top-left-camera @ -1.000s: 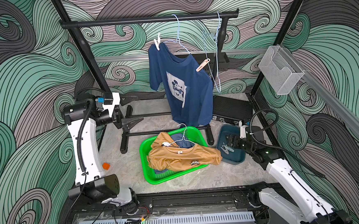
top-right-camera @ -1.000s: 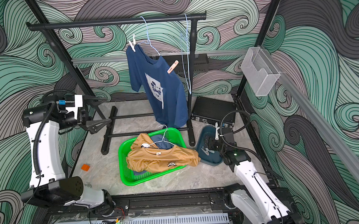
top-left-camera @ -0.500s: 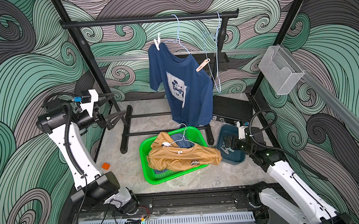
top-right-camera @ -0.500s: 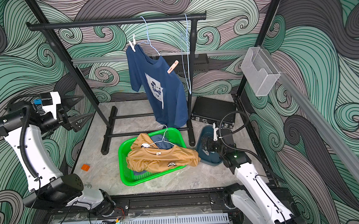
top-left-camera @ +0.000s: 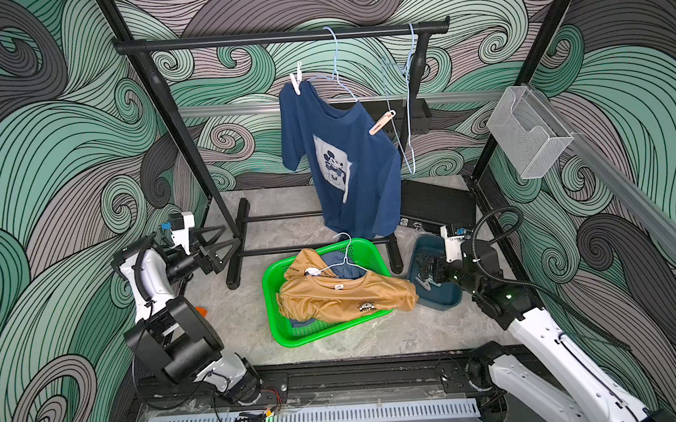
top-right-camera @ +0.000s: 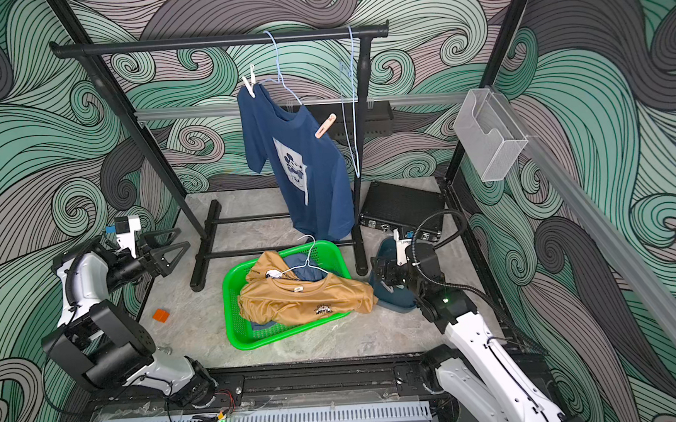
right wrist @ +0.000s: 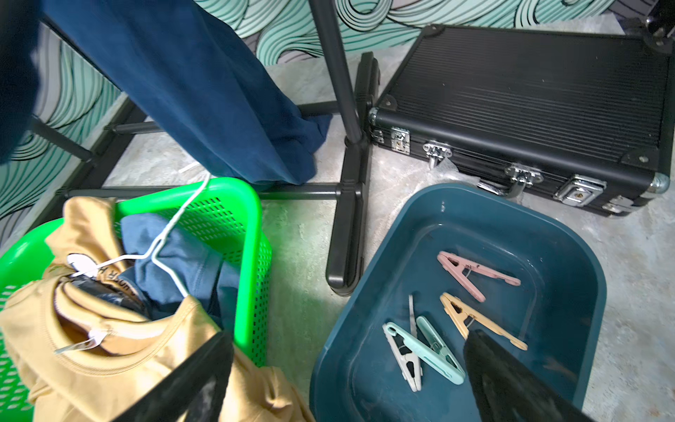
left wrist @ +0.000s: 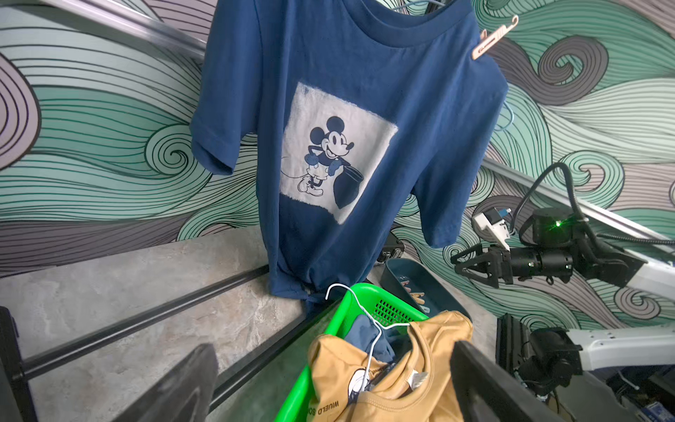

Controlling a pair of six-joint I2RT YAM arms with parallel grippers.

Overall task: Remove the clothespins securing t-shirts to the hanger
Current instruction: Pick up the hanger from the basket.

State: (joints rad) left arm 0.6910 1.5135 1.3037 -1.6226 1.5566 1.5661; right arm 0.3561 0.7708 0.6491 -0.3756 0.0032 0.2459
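A white clothespin pinches one shoulder of the navy t-shirt with the mouse picture. A peach clothespin pinches the other shoulder. This shirt hangs on a light blue hanger from the black rack, and a bare hanger hangs just beside it. Four more clothespins lie in the dark teal tub on the desk: a pink one, a tan one, a mint one and a pale grey one. Next to the tub is a green basket. In it the tan t-shirt lies on top with a white hanger in its neck, and the blue t-shirt is under it. The right gripper hangs over the tub, spread wide and holding nothing. The left gripper is well apart from the shirts, near the foot of the rack, and it is spread wide too. A black case lies behind the tub. A small orange thing lies on the desk near the left arm.
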